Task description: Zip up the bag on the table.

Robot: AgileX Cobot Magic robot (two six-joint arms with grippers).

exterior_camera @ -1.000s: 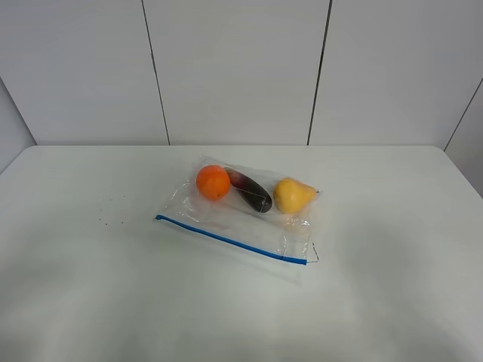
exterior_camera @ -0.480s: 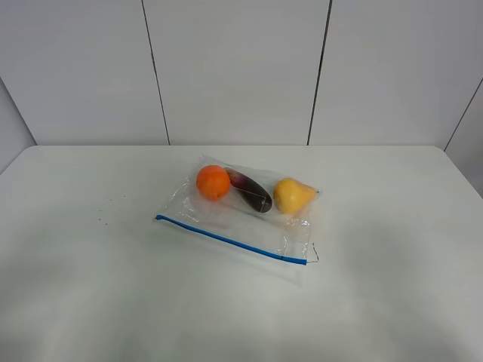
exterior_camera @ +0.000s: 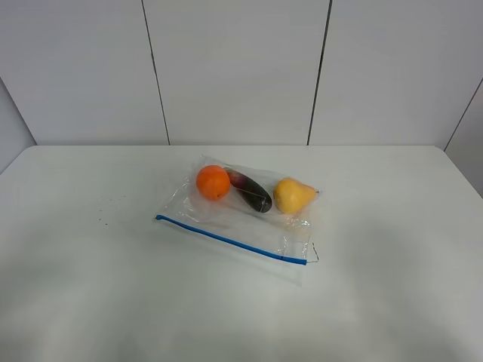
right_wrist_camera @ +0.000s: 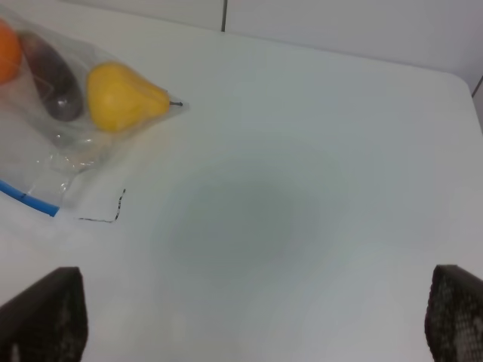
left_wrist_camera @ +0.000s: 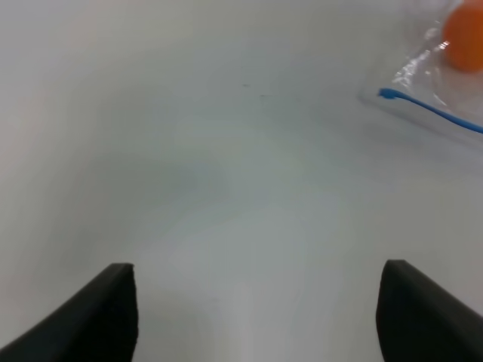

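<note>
In the high exterior view, a clear crinkly plastic zip bag (exterior_camera: 240, 213) lies flat near the middle of the large plain white table (exterior_camera: 392, 286), with neither arm in that picture. Its blue zip strip (exterior_camera: 230, 240) runs along the bag's near edge, slanting from the left end down toward the right. Inside, along the far side, sit a round orange (exterior_camera: 213, 182) on the left, a dark elongated eggplant (exterior_camera: 250, 190) in the middle touching the orange, and a yellow pear (exterior_camera: 291, 194) on the right, just beside the eggplant. In the left wrist view, the left gripper (left_wrist_camera: 256, 313) hangs over bare table, its two dark fingertips (left_wrist_camera: 94, 317) spread wide apart with nothing between them; the bag (left_wrist_camera: 438, 83) lies well apart from it, ahead and off to the right side, where only the left end of the zip strip (left_wrist_camera: 430, 110) and part of the orange (left_wrist_camera: 464, 26) show. In the right wrist view, the right gripper (right_wrist_camera: 256, 324) is likewise parted wide and empty above the white tabletop (right_wrist_camera: 317, 196), its dark fingertips (right_wrist_camera: 45, 317) at the picture's lower corners; the bag (right_wrist_camera: 68, 128) lies ahead and to the left of it, well clear, with the pear (right_wrist_camera: 121, 96), the eggplant (right_wrist_camera: 54, 87) and the right end of the zip strip (right_wrist_camera: 30, 199) visible.
</note>
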